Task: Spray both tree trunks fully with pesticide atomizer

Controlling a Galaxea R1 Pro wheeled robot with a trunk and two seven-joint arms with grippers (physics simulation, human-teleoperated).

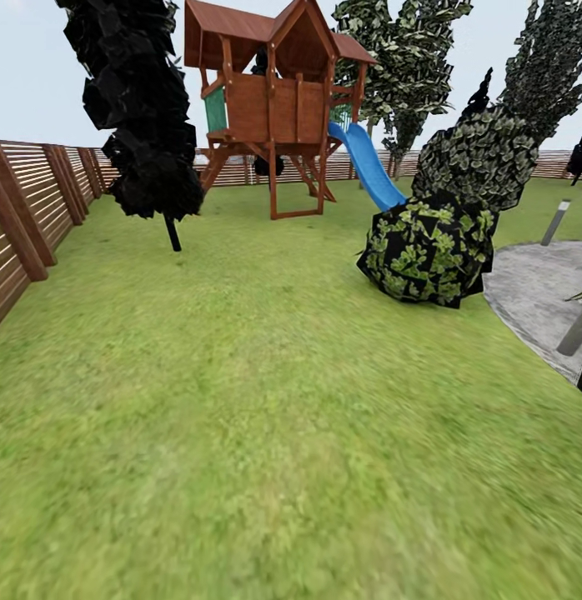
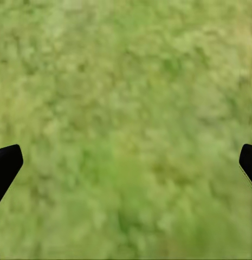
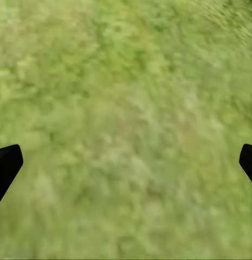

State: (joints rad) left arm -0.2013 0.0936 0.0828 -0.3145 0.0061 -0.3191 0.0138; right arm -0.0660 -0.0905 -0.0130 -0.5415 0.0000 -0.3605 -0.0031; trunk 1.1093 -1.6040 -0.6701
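Between fence (image 1: 24, 208) and bush (image 1: 428, 250), open lawn (image 1: 266, 400); both tools (image 2: 126, 162) (image 3: 126, 162) released, empty.

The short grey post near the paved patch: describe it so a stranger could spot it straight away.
Start at the wooden playhouse with the blue slide at the far end of the lawn. Look right, past the round green-and-black bush, to the grey paved patch. The post stands at its far edge: slim, grey, leaning, far shorter than any tree.
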